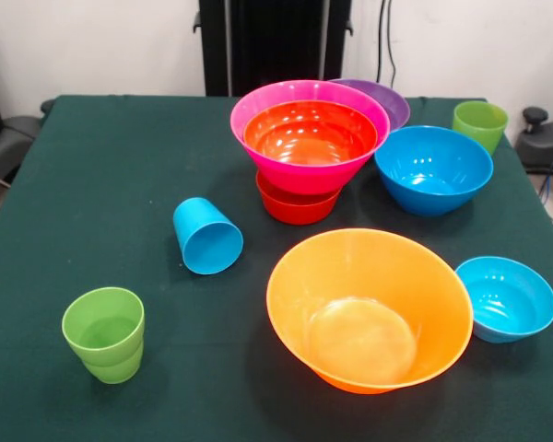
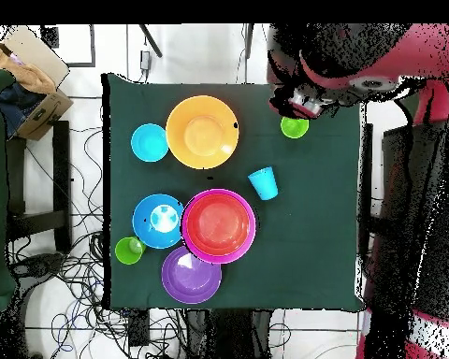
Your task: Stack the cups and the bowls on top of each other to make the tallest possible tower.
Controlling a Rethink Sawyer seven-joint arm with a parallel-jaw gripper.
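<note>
The tower is a large pink bowl [image 1: 304,166] [image 2: 219,225] with the medium red-orange bowl [image 1: 309,133] nested inside, resting on the small red-orange bowl [image 1: 295,204]. The purple bowl [image 1: 382,97] [image 2: 191,275] stands behind it and the blue bowl [image 1: 433,168] [image 2: 158,221] beside it. The large orange bowl [image 1: 369,308] [image 2: 202,132] and the small blue bowl [image 1: 507,299] [image 2: 150,142] stand at the front. The sky blue cup [image 1: 207,237] [image 2: 263,182] lies on its side. One green cup [image 1: 104,333] [image 2: 295,126] stands upright at the front left, another [image 1: 480,122] [image 2: 129,250] at the back right. My gripper [image 2: 296,98] shows only in the overhead view, just beside the first green cup.
The dark green table [image 1: 111,184] ends close to the front-left green cup. The red arm [image 2: 359,65] reaches in over the table corner in the overhead view. A cardboard box [image 2: 32,79] and cables lie on the floor beside the table.
</note>
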